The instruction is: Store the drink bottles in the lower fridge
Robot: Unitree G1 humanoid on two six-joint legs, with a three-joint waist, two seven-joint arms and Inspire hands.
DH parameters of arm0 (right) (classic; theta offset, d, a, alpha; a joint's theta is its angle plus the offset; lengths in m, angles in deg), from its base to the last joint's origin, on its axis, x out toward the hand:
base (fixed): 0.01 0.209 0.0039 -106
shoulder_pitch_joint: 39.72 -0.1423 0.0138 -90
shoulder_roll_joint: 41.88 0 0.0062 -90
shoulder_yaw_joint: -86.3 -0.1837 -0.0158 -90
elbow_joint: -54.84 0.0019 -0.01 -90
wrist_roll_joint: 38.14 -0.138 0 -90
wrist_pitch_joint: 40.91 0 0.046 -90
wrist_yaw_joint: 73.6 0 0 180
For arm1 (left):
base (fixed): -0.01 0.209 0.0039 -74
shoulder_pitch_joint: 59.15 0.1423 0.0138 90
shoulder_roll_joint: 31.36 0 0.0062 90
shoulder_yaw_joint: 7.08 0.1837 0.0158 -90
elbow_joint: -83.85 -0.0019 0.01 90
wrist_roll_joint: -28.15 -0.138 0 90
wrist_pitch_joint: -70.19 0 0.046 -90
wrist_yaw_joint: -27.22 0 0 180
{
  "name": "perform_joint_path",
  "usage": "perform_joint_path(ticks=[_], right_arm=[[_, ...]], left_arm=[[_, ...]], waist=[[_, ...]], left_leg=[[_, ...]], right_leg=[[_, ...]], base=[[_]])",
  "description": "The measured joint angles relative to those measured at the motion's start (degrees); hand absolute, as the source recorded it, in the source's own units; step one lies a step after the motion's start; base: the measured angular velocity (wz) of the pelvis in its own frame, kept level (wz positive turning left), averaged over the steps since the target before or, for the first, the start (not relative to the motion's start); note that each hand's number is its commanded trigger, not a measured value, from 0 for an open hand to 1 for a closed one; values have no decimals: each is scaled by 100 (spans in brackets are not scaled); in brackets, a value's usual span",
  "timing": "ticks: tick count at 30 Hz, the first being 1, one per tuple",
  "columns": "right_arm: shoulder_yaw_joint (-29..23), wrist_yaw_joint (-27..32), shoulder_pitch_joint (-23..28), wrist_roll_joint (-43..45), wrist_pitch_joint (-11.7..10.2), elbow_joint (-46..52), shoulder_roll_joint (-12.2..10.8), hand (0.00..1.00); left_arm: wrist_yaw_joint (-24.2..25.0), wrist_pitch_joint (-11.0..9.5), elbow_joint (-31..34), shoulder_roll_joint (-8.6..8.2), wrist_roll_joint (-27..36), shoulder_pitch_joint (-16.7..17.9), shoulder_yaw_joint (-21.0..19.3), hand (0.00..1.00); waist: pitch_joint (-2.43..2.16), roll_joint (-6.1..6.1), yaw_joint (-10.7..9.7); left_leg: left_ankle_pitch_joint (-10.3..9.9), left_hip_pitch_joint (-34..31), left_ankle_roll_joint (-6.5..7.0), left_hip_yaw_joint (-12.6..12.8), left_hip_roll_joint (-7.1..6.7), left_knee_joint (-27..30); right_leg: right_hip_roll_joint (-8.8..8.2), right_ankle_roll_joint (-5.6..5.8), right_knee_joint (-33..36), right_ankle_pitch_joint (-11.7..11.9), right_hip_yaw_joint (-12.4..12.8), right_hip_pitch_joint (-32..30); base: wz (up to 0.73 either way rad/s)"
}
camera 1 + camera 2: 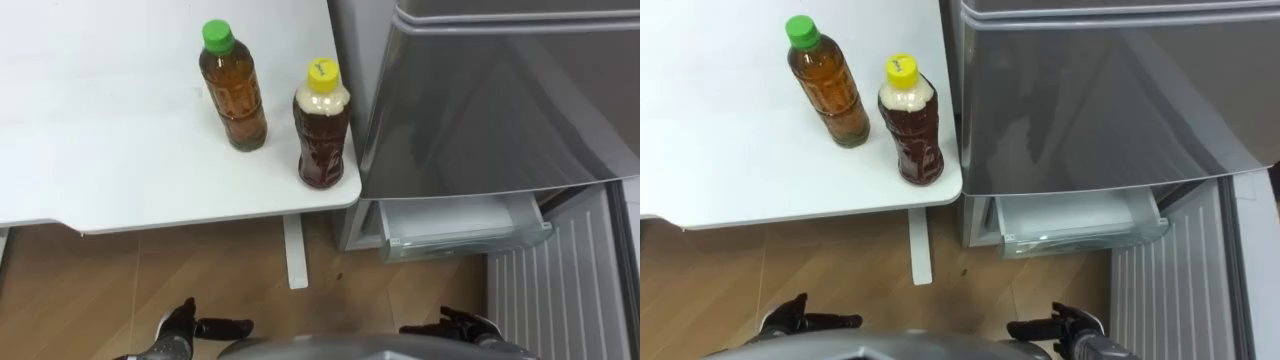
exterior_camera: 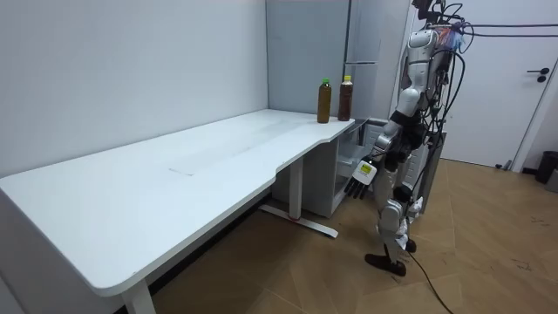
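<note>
green-cap bottle (image 1: 232, 95), yellow-cap bottle (image 1: 322, 130) upright on table (image 1: 100, 150) | left hand (image 1: 190, 325), right hand (image 1: 465, 325) slack, empty | advice: grip mid-body, keep upright

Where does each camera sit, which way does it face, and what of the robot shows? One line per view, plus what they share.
Left eye view: robot's head, looking down at the table, the fridge open below; left hand and right hand at the bottom edge.
Right eye view: just beside it, same downward look, same hands.
Room view: off along the table, facing the fridge; whole robot standing.
Shared: the green-capped bottle and yellow-capped bottle on the table.
</note>
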Motion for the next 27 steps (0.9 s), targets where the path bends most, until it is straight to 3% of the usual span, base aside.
perform_joint_path(ticks=[9, 14, 22, 27], right_arm=[[-10, -3, -1, 10, 13, -30, 6, 0], [-206, 35, 31, 8, 16, -53, -5, 0], [-423, 36, 83, -8, -3, -53, -19, 0], [-470, 55, 151, -75, -10, -50, -20, 0]], left_arm=[[-137, -47, -50, 13, 110, 38, -37, 0], [-178, -45, -208, 30, 500, 138, -243, 0], [-284, -47, -209, 21, 557, 284, -358, 0], [-462, -46, -210, 6, 1271, 416, -463, 0]], waist=[[-14, 23, 59], [1, 35, 60], [-3, 48, 64], [-20, 49, 91]], left_leg=[[1, 17, 0, -25, -3, 24], [-1, 70, -2, -71, -4, 27], [-3, -6, -3, -128, -15, 128], [-2, 21, -3, -128, -29, 123]], right_leg=[[-6, 0, 4, 0, -40, 34], [-7, 0, -2, 0, -109, 115], [-20, 6, -24, -7, -180, 79], [-34, -3, -23, -47, -175, 103]], base=[[1], [5], [4], [0]])
